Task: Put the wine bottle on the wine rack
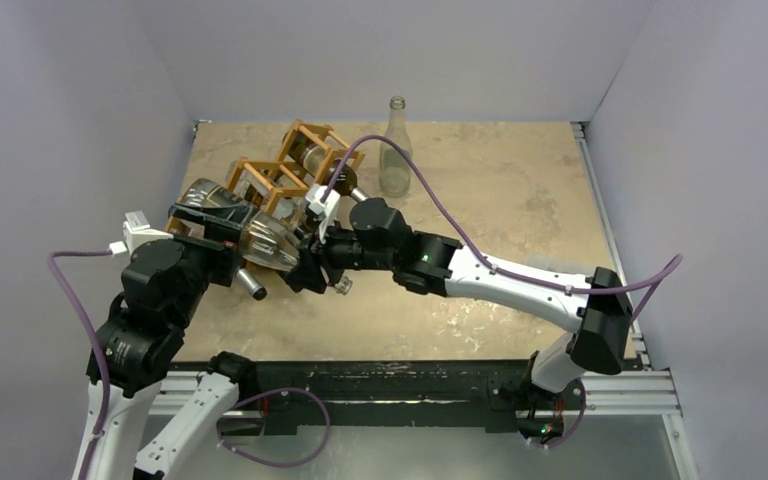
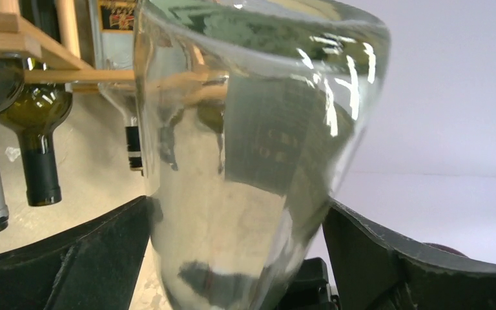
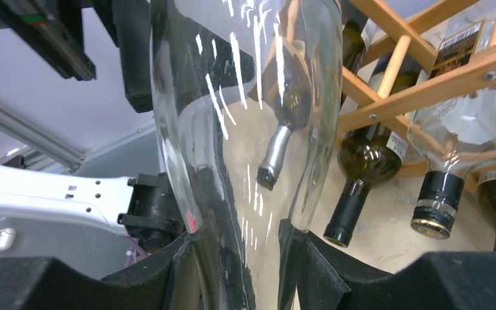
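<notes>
A clear glass wine bottle (image 1: 260,235) lies tilted just in front of the wooden lattice wine rack (image 1: 290,165), held by my right gripper only. My left gripper (image 1: 232,245) is open around its wide body; in the left wrist view the bottle (image 2: 252,148) fills the gap between the black fingers (image 2: 71,265). My right gripper (image 1: 307,262) is shut on its narrower end; in the right wrist view the glass (image 3: 245,116) sits pinched between the pads (image 3: 336,271). The rack (image 3: 426,77) holds several bottles, necks pointing down and out.
A second clear bottle (image 1: 396,150) stands upright behind the rack's right end. Dark green bottles (image 2: 35,123) and a clear one (image 3: 458,135) lie in the rack cells. Grey walls close in the tan table (image 1: 520,200) on three sides.
</notes>
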Tool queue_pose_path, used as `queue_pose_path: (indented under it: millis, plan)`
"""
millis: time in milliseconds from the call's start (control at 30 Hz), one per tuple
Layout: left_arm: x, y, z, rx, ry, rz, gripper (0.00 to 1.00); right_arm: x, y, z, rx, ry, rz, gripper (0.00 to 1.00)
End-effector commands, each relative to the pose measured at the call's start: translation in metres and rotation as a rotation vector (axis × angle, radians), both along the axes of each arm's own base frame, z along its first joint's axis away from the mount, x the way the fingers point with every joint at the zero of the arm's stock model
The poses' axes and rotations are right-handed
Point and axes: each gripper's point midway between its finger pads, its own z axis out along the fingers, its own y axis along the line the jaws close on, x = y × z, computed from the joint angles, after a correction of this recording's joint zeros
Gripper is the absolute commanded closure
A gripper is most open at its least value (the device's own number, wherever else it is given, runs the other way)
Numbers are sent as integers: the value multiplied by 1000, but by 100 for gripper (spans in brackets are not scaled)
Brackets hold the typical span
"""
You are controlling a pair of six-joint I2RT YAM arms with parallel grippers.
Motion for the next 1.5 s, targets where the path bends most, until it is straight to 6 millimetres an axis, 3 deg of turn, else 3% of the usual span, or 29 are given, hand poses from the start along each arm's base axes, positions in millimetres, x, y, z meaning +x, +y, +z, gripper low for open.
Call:
queue_pose_path:
  millis: [0, 167, 333, 500, 767, 1100, 1467]
  plan:
    - [-15, 13, 67, 18, -220, 20, 0, 46, 1, 87, 200, -77, -165, 100]
    - [-33, 29, 80, 109, -296, 48, 0, 82, 4, 85, 146, -34, -239, 100]
    - [-55, 46, 94, 216, -377, 72, 0, 119, -2, 101, 152, -5, -291, 100]
    - [-77, 62, 103, 350, -444, 101, 0, 144, -1, 111, 151, -12, -324, 100]
    - [-106, 89, 103, 470, -471, 174, 0, 168, 8, 120, 144, -23, -355, 100]
    - [-118, 93, 102, 534, -502, 158, 0, 200, 11, 102, 86, -20, -401, 100]
    - [-121, 94, 101, 545, -510, 153, 0, 210, 9, 74, 22, 10, -376, 100]
